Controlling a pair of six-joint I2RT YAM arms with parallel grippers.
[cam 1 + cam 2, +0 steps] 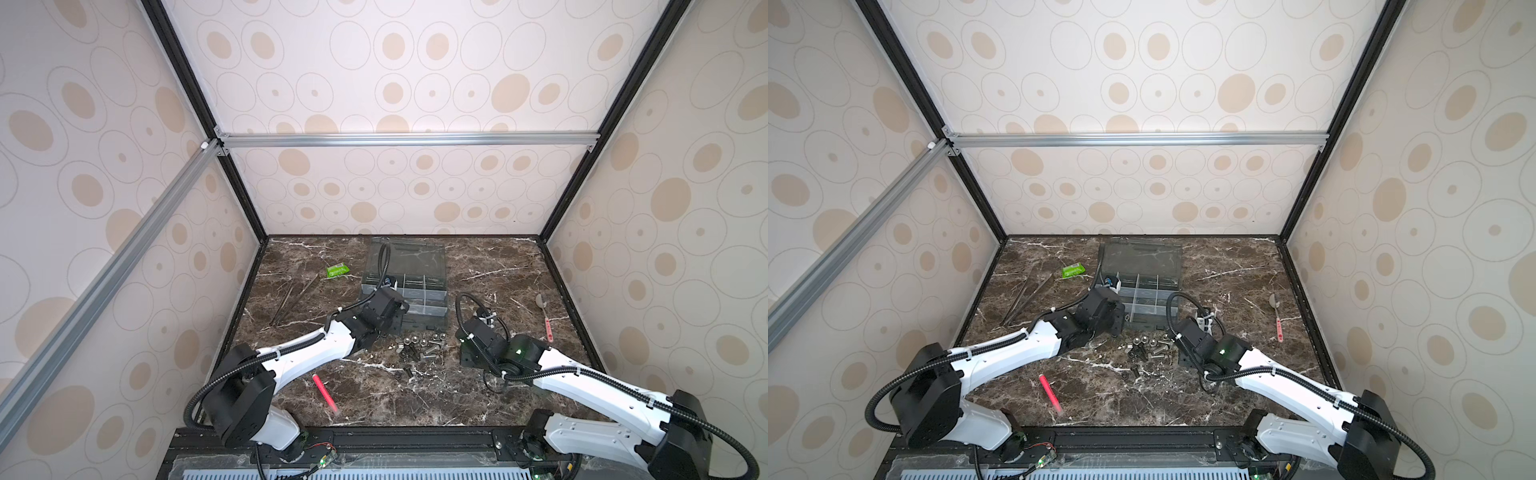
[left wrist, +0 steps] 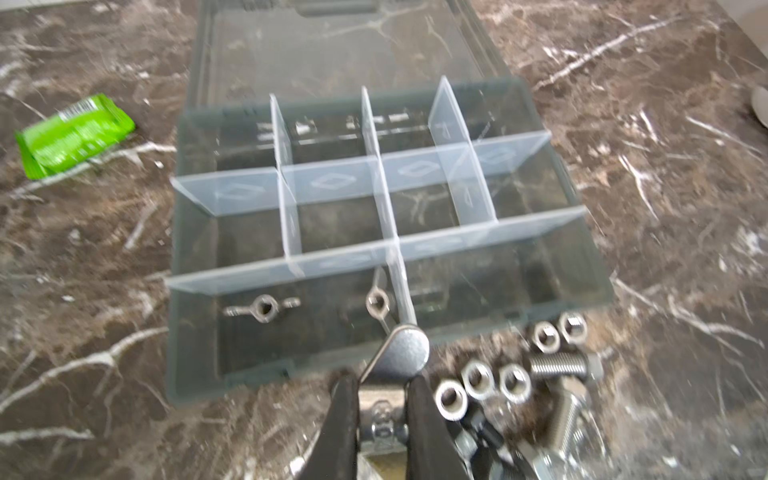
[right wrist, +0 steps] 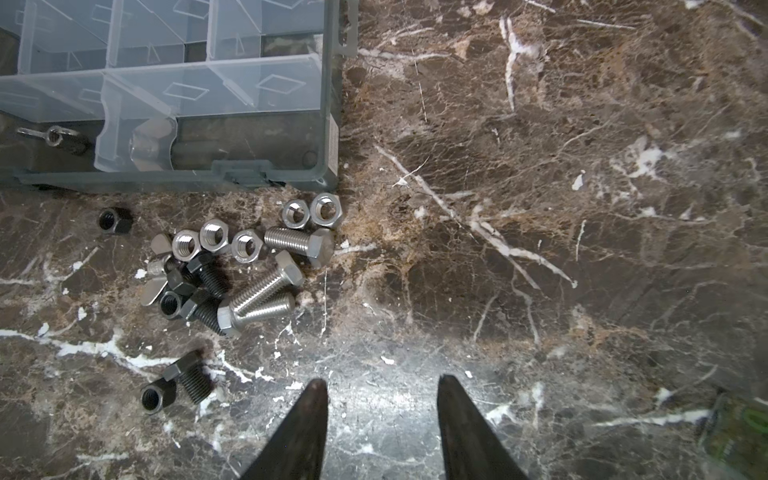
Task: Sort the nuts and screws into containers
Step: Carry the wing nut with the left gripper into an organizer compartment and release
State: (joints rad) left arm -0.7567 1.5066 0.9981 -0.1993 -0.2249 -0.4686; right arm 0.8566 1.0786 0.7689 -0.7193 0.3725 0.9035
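Early going. I count two wing nuts (image 2: 262,308) in a front compartment of the organiser box (image 2: 183,332). Left gripper (image 2: 382,386) pinches a third wing nut (image 2: 401,351) by the front rim. Right gripper (image 3: 380,386) half-spread, empty. Hex nuts (image 3: 216,239) and screws (image 3: 266,291) heaped on marble, unsorted.

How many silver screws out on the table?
3. All in the pile by the organiser box: one silver screw beside the hex nuts, two more lying against each other. Black pieces may hide more.
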